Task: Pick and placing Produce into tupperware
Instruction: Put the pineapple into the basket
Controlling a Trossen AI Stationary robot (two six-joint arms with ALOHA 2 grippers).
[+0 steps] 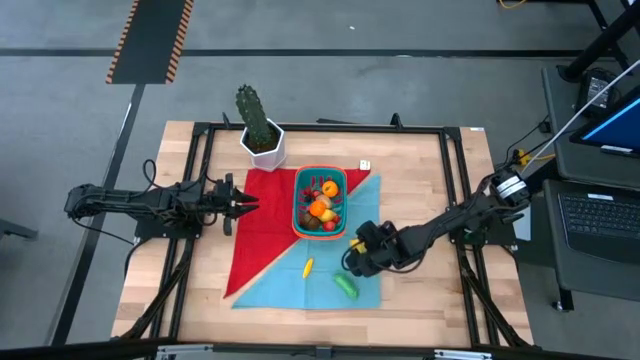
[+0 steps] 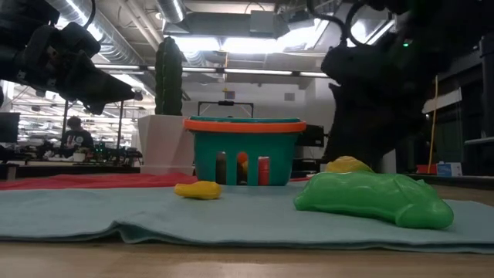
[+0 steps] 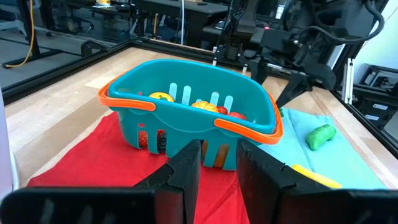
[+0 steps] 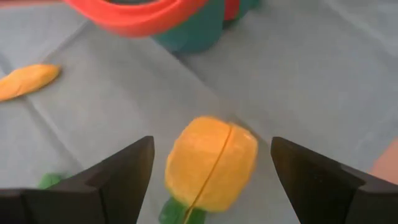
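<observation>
Left end effector (image 1: 243,206) waits nearly closed and empty; right end effector (image 4: 211,171) hangs spread wide over an orange-yellow toy fruit (image 4: 211,163).

The teal basket (image 1: 320,203) holds most produce; this fruit lies on the blue cloth (image 1: 300,285) just beside it, probably light, hard and slick, best pinched across its rounded middle.

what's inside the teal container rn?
The teal container holds a heap of produce: orange, yellow and red pieces show on top. Whatever sits lower in the heap is covered.
</observation>
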